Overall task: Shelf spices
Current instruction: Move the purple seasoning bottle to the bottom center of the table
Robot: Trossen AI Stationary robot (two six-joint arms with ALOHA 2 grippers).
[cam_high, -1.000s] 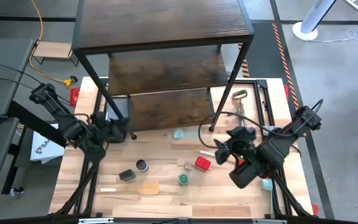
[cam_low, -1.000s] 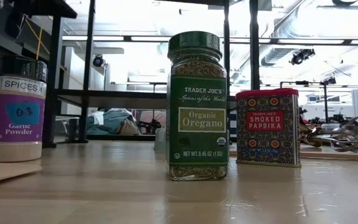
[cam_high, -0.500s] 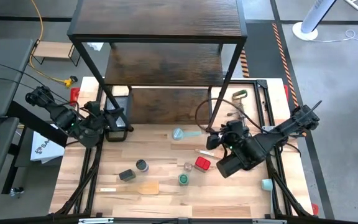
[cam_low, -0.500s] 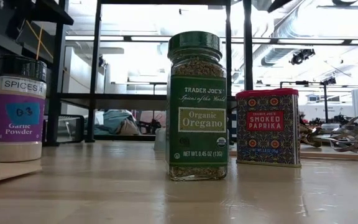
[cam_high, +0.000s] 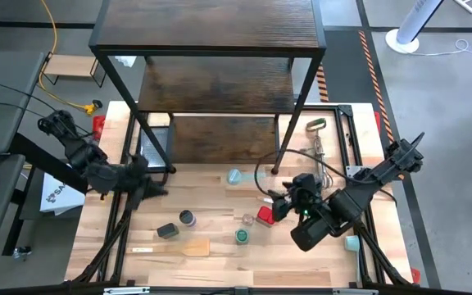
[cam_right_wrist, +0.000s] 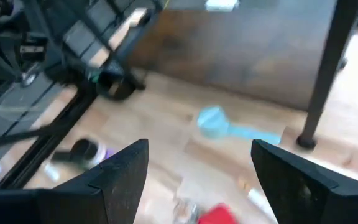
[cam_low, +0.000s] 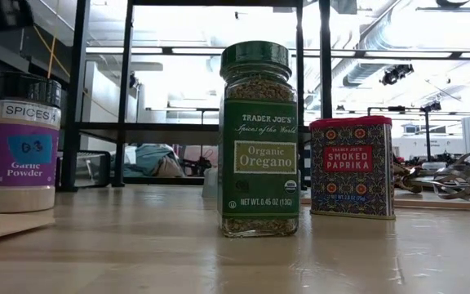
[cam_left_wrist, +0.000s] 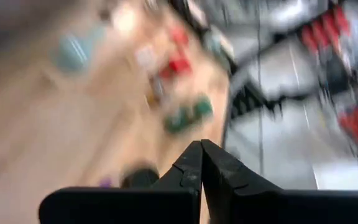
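Overhead, a pale wood table point(cam_high: 220, 262) is seen on a grey floor, with the big dark three-tier shelf point(cam_high: 211, 33) standing at its far side. Left gripper point(cam_high: 152, 190) is held near the shelf's left front leg, fingers pressed together, nothing held. Right gripper point(cam_high: 279, 206) is held well above the red tin point(cam_high: 265, 215), fingers spread wide, nothing between them. Spices are noted on the table in front of the shelf: green-lidded jar point(cam_high: 242, 236), dark-lidded jar point(cam_high: 187, 218), dark jar point(cam_high: 167, 231). A blue scoop point(cam_high: 238, 176) lies near the shelf's right front leg. Bright ceiling lights and ducting are seen behind.
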